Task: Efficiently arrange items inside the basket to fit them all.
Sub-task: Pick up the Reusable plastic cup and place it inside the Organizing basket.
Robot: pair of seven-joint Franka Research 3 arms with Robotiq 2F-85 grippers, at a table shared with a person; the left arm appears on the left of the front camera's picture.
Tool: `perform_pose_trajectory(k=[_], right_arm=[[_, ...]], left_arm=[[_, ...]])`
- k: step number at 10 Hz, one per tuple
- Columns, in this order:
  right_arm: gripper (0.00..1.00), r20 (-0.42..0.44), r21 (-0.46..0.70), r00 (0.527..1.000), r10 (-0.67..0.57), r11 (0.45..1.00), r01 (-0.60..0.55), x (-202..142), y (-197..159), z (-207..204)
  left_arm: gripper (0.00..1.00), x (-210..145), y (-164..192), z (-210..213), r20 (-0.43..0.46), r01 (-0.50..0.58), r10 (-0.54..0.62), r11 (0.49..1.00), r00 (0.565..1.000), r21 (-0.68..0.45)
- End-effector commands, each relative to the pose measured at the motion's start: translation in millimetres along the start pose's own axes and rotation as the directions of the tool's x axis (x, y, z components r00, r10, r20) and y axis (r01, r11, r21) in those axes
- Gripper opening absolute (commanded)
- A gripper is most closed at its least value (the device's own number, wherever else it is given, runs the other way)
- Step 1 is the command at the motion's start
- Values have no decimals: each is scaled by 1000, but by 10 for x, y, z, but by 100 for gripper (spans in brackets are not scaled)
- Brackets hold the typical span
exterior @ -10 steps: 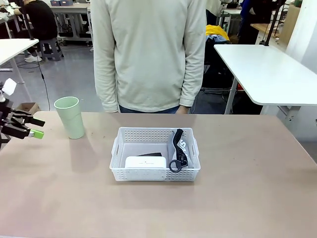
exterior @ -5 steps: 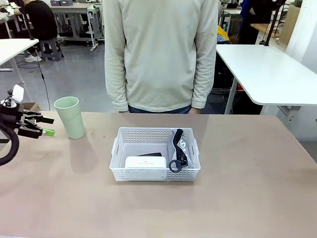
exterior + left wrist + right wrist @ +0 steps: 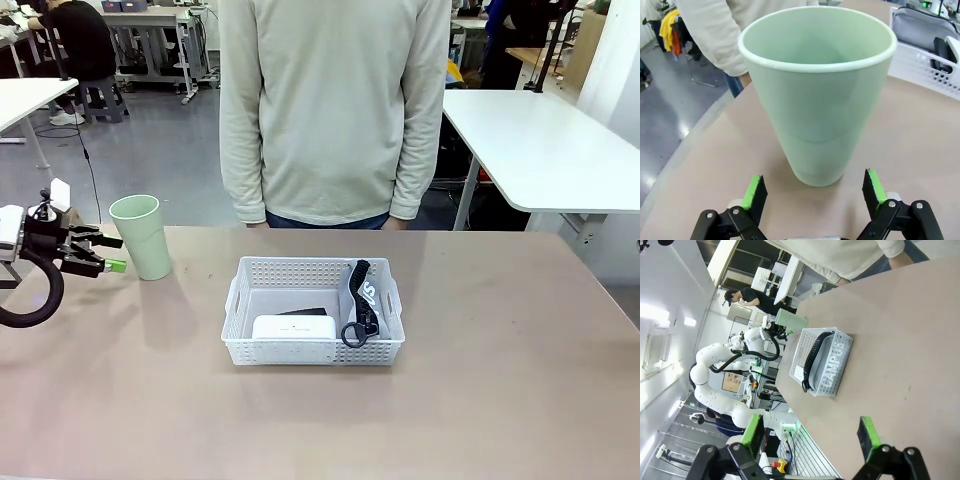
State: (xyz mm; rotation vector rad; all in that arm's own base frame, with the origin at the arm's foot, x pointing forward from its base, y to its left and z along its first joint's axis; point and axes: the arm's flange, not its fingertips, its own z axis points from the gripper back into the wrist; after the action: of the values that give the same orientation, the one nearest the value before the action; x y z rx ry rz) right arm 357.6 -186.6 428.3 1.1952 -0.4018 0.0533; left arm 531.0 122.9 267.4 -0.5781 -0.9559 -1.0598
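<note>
Front view: matte beige-brown tabletop [image 3: 500,400], grey workshop floor and white tables beyond; a person [image 3: 335,110] in a cream long-sleeved top stands at the far edge. Basket [image 3: 313,350], white perforated plastic, shallow, rectangular, sits at centre, holding a white rounded case [image 3: 292,327] at its near wall, a dark item behind it, and a grey pouch [image 3: 366,295] with black strap on edge at the right end. Pale green cup [image 3: 140,236], smooth tapered plastic, stands upright well left of the basket. Left gripper [image 3: 106,254], fingers spread wide and empty, just beside the cup. Left wrist view: the cup [image 3: 817,90] stands just ahead of the parted green pads, untouched. Right wrist view: right gripper [image 3: 811,435] spread wide, empty, above bare tabletop; the pouch shows "CAMPUS" lettering.
</note>
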Motion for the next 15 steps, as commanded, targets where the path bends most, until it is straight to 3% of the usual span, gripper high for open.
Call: perform_pose_trajectory(k=[1,5,9,15], right_arm=[[100,2,14,1000,11,1000,-11,18,11,28],[100,2,14,1000,11,1000,-11,18,11,28],[100,2,14,1000,11,1000,-11,18,11,28],[100,2,14,1000,11,1000,-11,18,11,28]], left_arm=[[100,-25,59,-135,22,3,-3,1000,1000,-11],[100,31,73,-382,32,14,-13,999,999,-48],[100,121,27,-488,167,7,15,991,986,-132],[100,187,13,-420,307,-4,53,987,950,-158]])
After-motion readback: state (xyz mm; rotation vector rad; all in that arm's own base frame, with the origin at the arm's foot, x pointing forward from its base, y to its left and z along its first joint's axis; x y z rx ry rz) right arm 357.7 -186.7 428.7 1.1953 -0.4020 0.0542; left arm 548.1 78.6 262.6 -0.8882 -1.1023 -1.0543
